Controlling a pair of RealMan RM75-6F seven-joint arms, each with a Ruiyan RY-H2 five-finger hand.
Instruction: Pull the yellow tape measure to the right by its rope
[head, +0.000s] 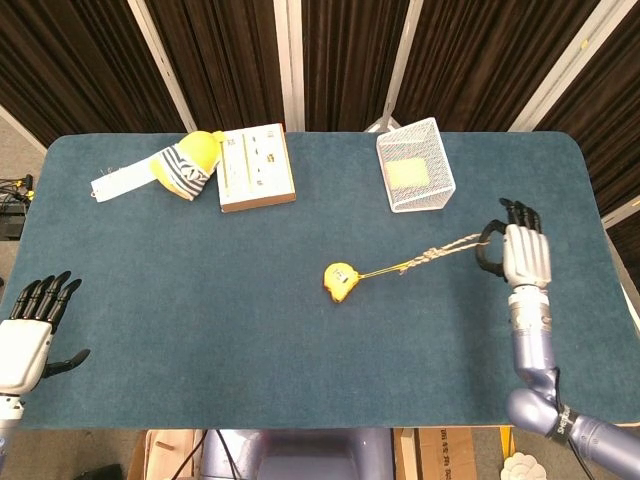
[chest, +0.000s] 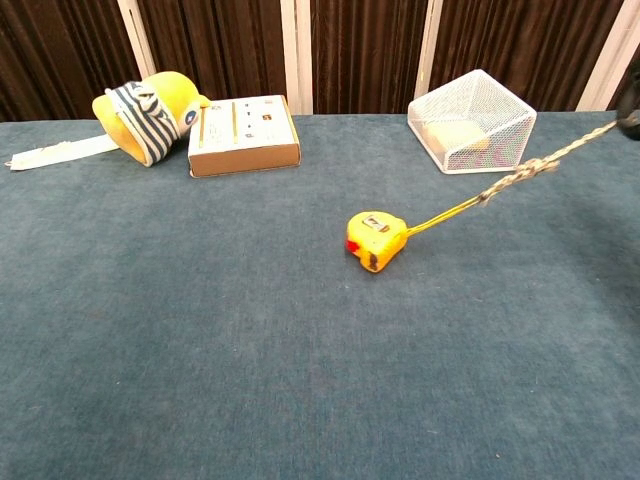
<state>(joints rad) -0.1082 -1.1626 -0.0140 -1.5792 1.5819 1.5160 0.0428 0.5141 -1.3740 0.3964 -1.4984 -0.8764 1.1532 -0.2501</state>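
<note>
The yellow tape measure (chest: 376, 240) lies on the blue table (chest: 200, 350) right of centre, its rope (chest: 520, 176) running taut up to the frame's right edge, where only a dark sliver of the right hand (chest: 630, 100) shows. Behind stand a white wire basket (chest: 470, 121), a flat box (chest: 243, 135) and a yellow striped toy (chest: 145, 115).

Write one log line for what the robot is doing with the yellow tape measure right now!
right robot hand: holds rope | rope: taut, lifted | yellow tape measure: on table | left robot hand: open, idle
</note>
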